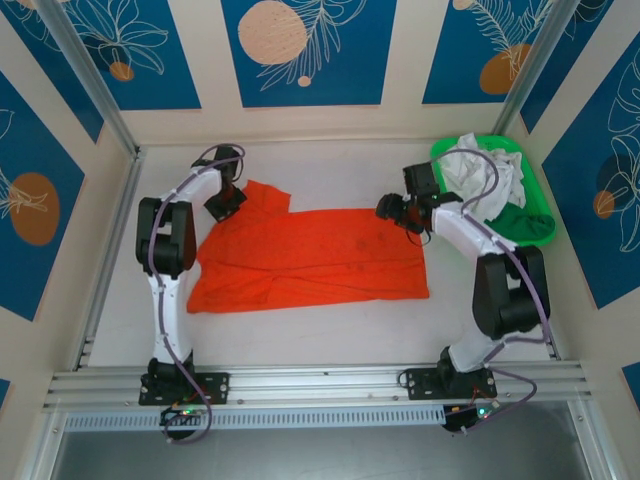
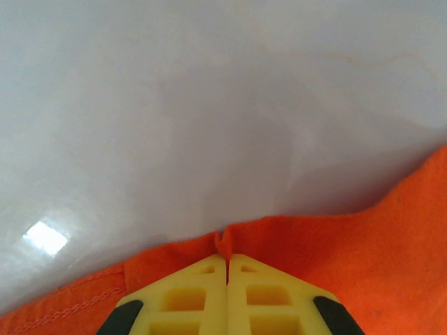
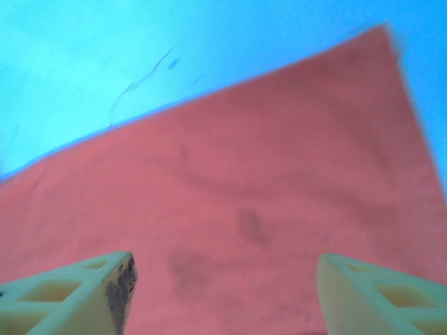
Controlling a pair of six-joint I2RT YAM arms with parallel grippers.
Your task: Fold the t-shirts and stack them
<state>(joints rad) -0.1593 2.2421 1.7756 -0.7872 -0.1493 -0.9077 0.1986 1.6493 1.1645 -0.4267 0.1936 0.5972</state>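
T-shirt hold: left fingers (image 2: 209,296) are pressed together, pinching a small puckered fold at the far edge of the orange shirt (image 1: 310,250).
Why there: the pinch sits at the shirt's far-left corner, by the sleeve. An edge grip like this lets the cloth be lifted and carried over as one layer rather than bunched.
Right fingers (image 3: 77,293): spread wide, with nothing between them. Orange cloth lies below the gap and I cannot tell whether the tips touch it.
Right fingers, place: over the shirt's far-right end, close to its corner. This mirrors the left pinch, so both far corners could be raised together.
Step in hand: probably taking hold of the far edge for a fold toward the near side. One corner is held and the other is not yet gripped.
Next move calls for: the right fingers closing on the edge itself. A grip further in would likely drag the cloth crooked.
Orange shirt, lie: flat on the table (image 1: 300,335) between the two arms, as a long strip running left to right. One sleeve sticks out at the far left. It has a few creases, and whether it is already folded once I cannot tell.
White shirt (image 1: 485,175): crumpled in the tray (image 1: 535,228) at the far right, just behind the right arm and apart from the orange shirt.
Progress: early. No folded shirt is set aside and no stack has begun.
Risk: thin cloth may slip from the left pinch if one side lifts alone.
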